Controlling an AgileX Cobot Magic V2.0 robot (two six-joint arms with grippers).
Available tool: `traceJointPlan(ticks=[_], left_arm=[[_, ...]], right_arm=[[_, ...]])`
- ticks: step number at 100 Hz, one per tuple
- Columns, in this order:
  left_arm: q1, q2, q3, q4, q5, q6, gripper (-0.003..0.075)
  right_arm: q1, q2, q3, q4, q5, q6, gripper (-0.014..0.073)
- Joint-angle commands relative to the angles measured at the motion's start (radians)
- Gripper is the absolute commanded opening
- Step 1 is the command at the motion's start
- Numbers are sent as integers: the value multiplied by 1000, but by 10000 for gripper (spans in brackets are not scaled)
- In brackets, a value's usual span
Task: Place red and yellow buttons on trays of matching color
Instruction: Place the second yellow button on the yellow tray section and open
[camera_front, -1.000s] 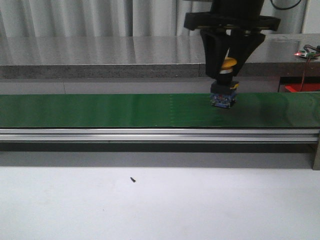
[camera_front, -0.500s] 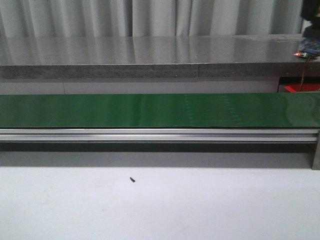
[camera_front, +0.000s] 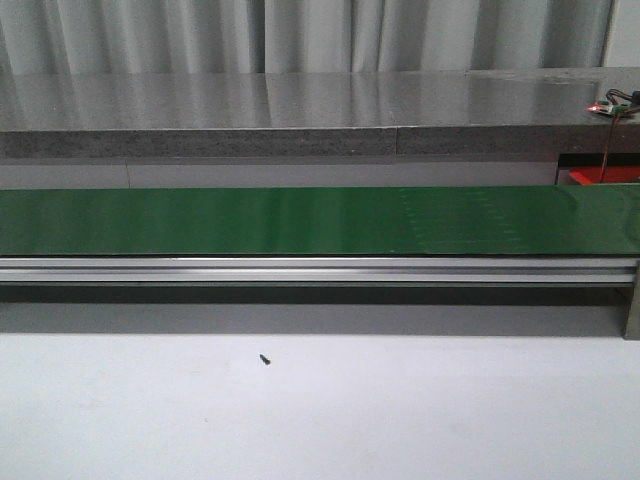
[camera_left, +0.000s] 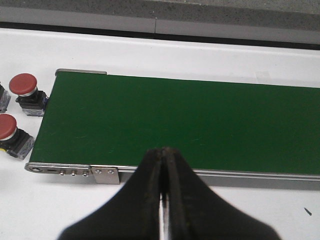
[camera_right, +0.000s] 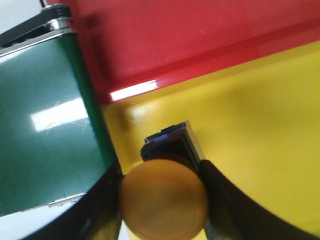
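Note:
My right gripper (camera_right: 162, 200) is shut on a yellow button (camera_right: 163, 197) with a dark blue base and holds it over the yellow tray (camera_right: 250, 125), close to the end of the green belt (camera_right: 45, 135). The red tray (camera_right: 175, 35) lies beside the yellow one. My left gripper (camera_left: 164, 165) is shut and empty above the near rail of the belt (camera_left: 190, 125). Two red buttons (camera_left: 24, 85) (camera_left: 7, 127) stand on the white table past the belt's end. Neither gripper shows in the front view.
The green conveyor belt (camera_front: 300, 220) runs across the front view with an aluminium rail (camera_front: 300, 270) along its near side. A grey counter (camera_front: 250, 110) stands behind. A small dark screw (camera_front: 265, 359) lies on the white table. A red tray corner (camera_front: 605, 177) shows at far right.
My right gripper lifted the yellow button off the belt and carried it out of the front view to the right. The belt in the front view now carries nothing.

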Motion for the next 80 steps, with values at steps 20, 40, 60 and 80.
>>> traceJointPlan(ticks=[20, 40, 60, 80], left_arm=[[-9, -11, -26, -7, -69, 0, -19], [-9, -11, -26, -7, -69, 0, -20], [-9, -11, -26, -7, -71, 0, -20], [-9, -11, -26, -7, -78, 0, -20]], right_arm=[[-76, -42, 102, 47, -147, 32, 205], [-76, -39, 190, 47, -265, 32, 205], [-76, -5, 211, 46, -321, 32, 205], [-76, 67, 211, 46, -315, 32, 205]])
